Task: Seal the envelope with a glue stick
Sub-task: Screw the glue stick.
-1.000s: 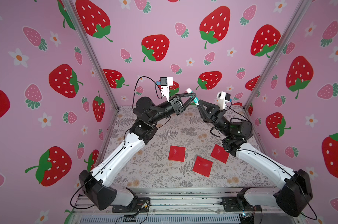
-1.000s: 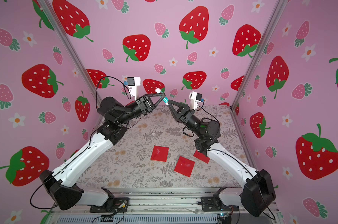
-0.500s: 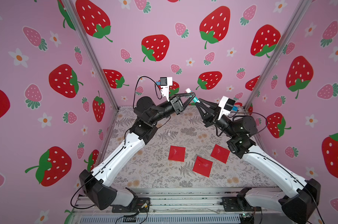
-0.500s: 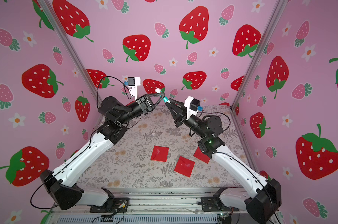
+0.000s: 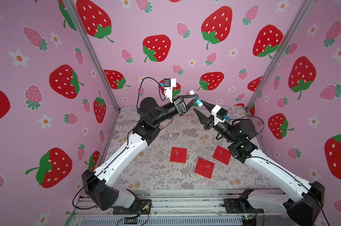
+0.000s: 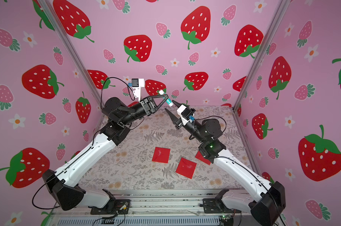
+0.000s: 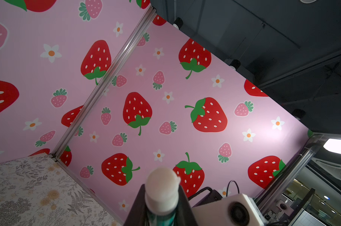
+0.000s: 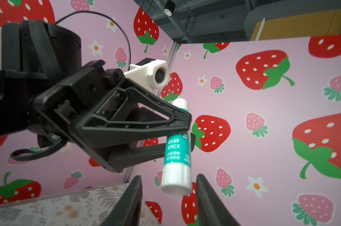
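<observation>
Your two top views hang high at the near edge, looking down and far over the whole table [image 5: 156,174], almost identically. Your left wrist view looks up, very close along the glue stick [image 7: 161,191]; your right wrist view faces it closely from its right.

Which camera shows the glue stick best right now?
The right wrist view: the glue stick sits mid-frame, close and sharp, its label readable, clamped in the left pincer. Both top views show the glue stick only as a tiny shape. The left wrist view shows just its blurred white end.
</observation>
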Robot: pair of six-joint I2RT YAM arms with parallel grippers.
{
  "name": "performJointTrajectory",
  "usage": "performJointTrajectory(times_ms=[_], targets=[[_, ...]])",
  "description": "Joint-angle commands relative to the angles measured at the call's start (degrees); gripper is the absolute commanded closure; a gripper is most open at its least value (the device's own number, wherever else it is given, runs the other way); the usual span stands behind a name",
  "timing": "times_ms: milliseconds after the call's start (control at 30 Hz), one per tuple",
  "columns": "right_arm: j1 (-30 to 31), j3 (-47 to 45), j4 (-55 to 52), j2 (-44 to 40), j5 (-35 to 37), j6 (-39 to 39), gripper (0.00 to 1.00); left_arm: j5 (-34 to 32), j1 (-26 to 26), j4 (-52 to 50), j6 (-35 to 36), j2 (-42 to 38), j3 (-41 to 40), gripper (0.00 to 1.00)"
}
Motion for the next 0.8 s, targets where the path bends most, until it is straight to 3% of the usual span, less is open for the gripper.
performJointTrajectory(times_ms=[0, 167, 467, 633, 767], targets=[[0.3, -0.6, -2.5, -2.5, -1.0, 24.8, 0.54, 1.4, 0.0, 0.1, 2.4, -1.2, 2.6, 1.0], [0.4, -0.4, -3.2, -2.9, 1.2, 39.8, 0.49, -1.3, 0.1, -2.5, 4.2, -3.2, 1.2, 1.0], [-0.6, -0.3, -6.5, -4.7, 4.7, 50.9, 0.49, -4.2, 1.1, -4.0, 5.4, -4.2, -1.7, 1.0], [-5.1, -0.1, -5.9, -3.1, 0.6, 62.3, 0.49, -1.3, 3.4, -0.4, 2.8, -3.6, -2.2, 1.0], [-10.7, -1.9, 8.8, 2.0, -6.8, 76.7, 0.45, 0.8, 4.2, 2.8, 1.1, -3.4, -2.5, 1.0]])
